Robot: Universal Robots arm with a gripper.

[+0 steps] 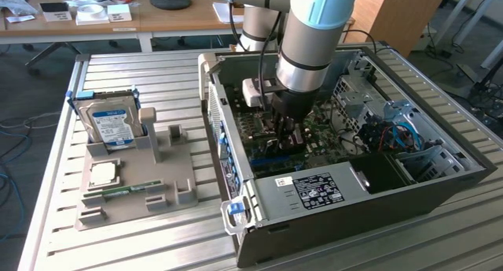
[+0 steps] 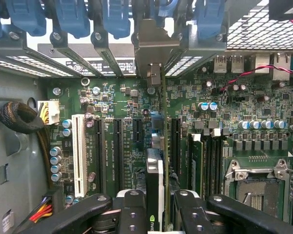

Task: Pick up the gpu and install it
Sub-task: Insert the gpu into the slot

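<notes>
1. I see the gripper (image 1: 288, 129) down inside the computer case (image 1: 440, 182) — its 2 fingers (image 2: 132, 209) pinch the gpu (image 2: 155, 178).
2. The gpu stands edge-on over the motherboard (image 2: 112, 97) slots.

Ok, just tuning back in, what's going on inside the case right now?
The arm's gripper is down inside the open computer case, clamped on the gpu. The card stands on edge over a slot on the motherboard. Whether it is fully seated cannot be told. The hard drive sits in its holder outside the case, on the exterior view's left.
</notes>
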